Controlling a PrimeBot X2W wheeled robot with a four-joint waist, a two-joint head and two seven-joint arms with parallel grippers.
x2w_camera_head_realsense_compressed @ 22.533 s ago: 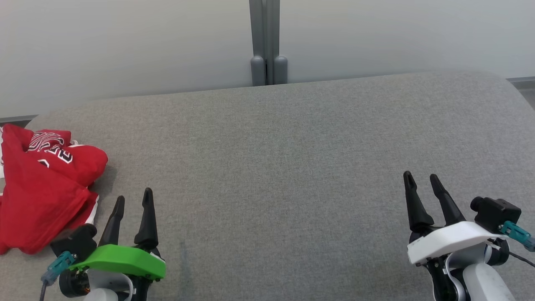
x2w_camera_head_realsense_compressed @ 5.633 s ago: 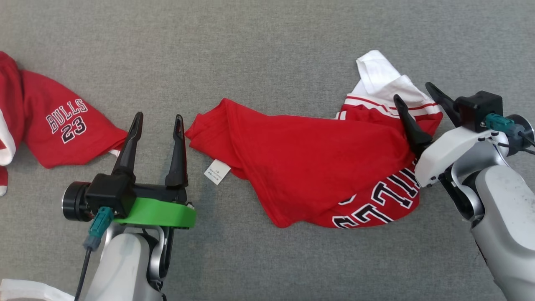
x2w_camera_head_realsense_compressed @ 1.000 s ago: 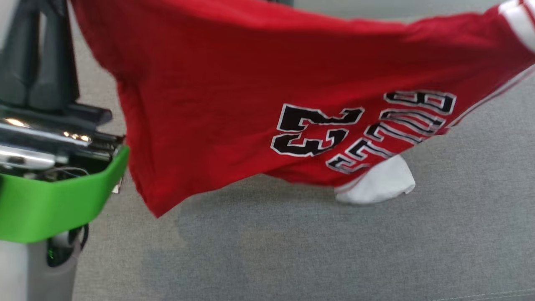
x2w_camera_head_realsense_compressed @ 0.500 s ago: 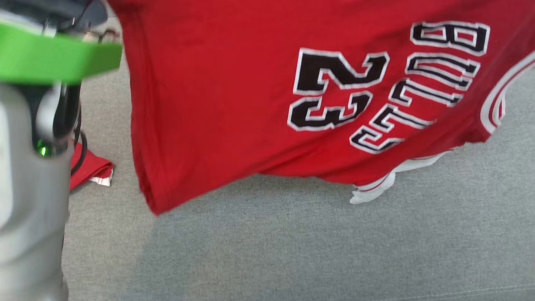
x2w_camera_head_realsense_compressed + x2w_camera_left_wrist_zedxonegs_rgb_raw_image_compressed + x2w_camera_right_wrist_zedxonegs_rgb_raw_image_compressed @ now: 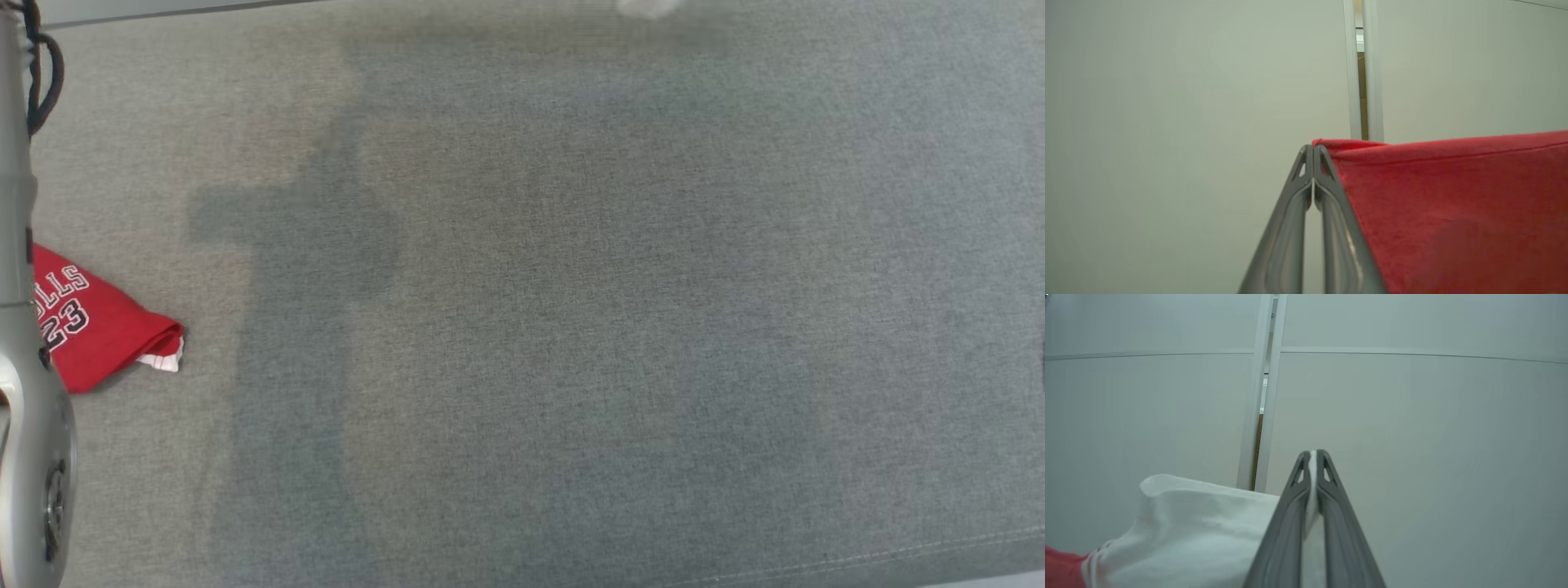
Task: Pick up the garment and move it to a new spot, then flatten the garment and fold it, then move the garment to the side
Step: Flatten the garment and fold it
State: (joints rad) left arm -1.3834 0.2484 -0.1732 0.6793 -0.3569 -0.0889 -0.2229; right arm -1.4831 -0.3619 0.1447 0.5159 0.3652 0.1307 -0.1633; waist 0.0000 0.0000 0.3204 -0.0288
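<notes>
Fingertips of the left end effector (image 5: 1313,152) are pressed together on the top corner of the red garment (image 5: 1453,212), which hangs in front of a pale panelled wall (image 5: 1167,122). The right end effector (image 5: 1313,455) is clamped on the garment's white part (image 5: 1200,522). In the head view, another red piece printed 23 (image 5: 102,331) lies at the left of the grey upholstered surface (image 5: 571,327), beside a pale forearm (image 5: 20,425).
</notes>
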